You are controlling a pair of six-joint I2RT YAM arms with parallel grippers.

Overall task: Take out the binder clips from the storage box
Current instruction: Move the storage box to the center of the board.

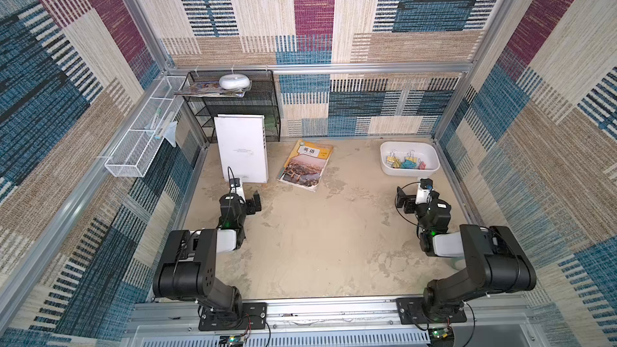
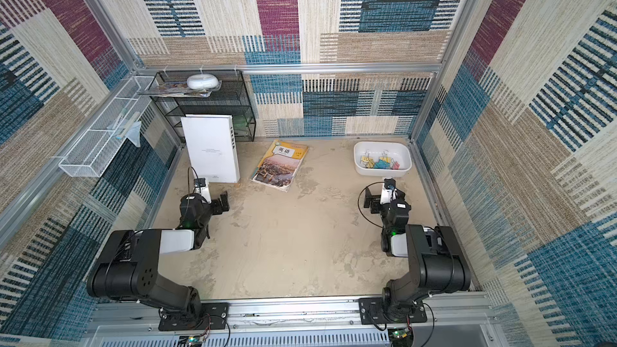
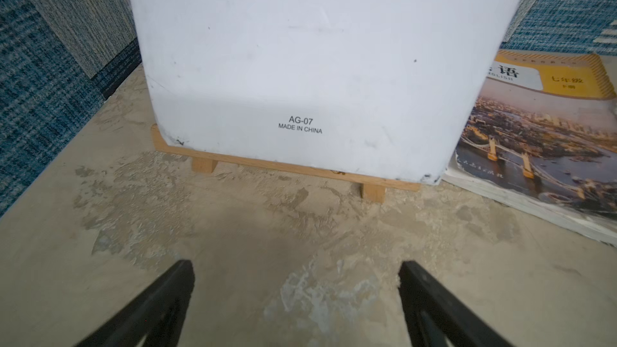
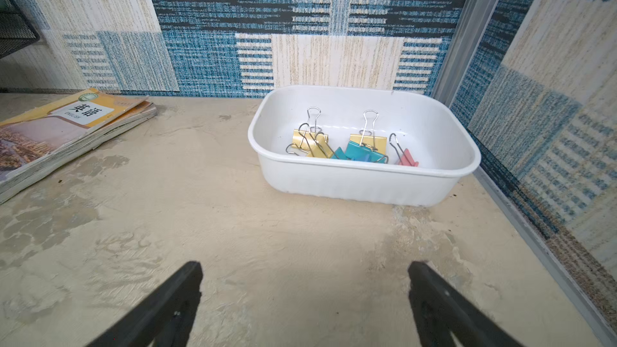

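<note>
The storage box (image 4: 364, 188) is looking like smooth white plastic, the binder clips (image 4: 359, 151) are flashing shiny metal wire handles, the table (image 4: 267, 245) is showing a rough, patchy matt finish, and the book (image 4: 50, 135) is sporting a kinda glossy paper cover.

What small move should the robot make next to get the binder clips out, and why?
Probably reach the right gripper forward over the storage box, above the binder clips: its jaws stand open and empty, the box sits just ahead, and the clips lie inside.
</note>
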